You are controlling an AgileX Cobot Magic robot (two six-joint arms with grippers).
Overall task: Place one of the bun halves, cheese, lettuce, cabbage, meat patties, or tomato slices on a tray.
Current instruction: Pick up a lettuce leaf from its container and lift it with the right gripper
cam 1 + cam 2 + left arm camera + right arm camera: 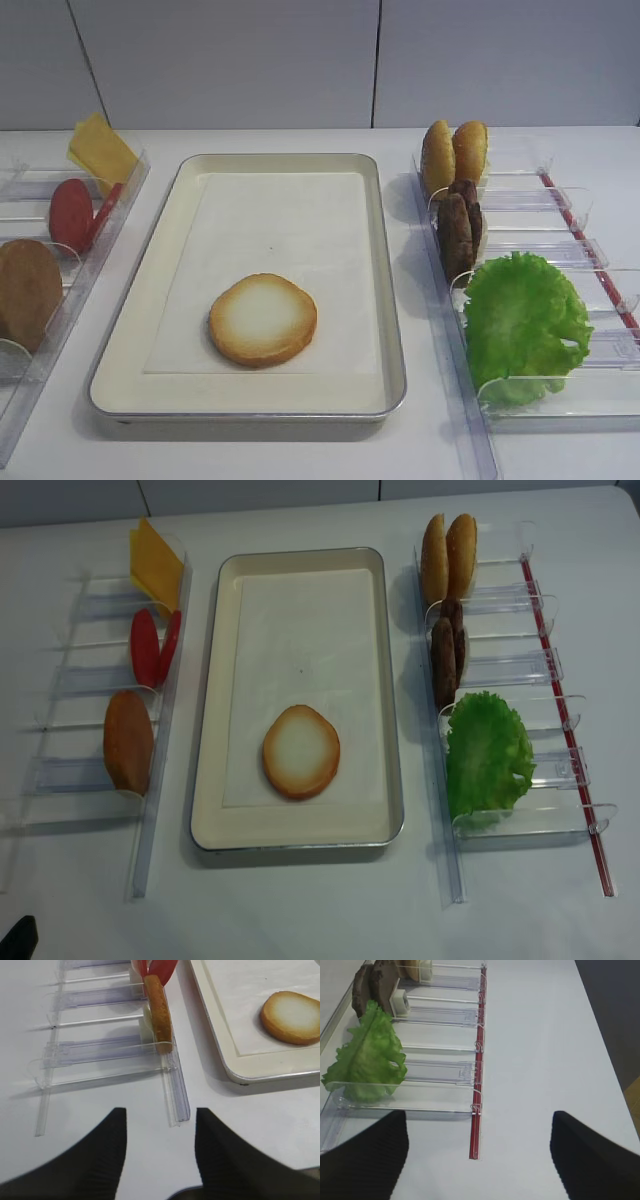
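One bun half (263, 319) (292, 1016) lies pale face up on the white liner of the silver tray (118, 345). In the right bins stand two bun halves (453, 152), meat patties (459, 230) (372, 982) and the frilly lettuce (522, 318) (367, 1055). The left bins hold cheese (100, 150), tomato slices (72, 213) and a breaded patty (27, 292) (159, 1010). No cabbage is in view. My left gripper (160, 1117) hangs open over bare table before the left bins. My right gripper (479, 1122) is open and empty, near the lettuce bin's front.
Clear plastic bin racks flank the tray, left (90, 720) and right (520, 665). A red strip (477, 1110) runs along the right rack's outer side. The table's right edge (615, 1060) shows in the right wrist view. A white wall stands behind.
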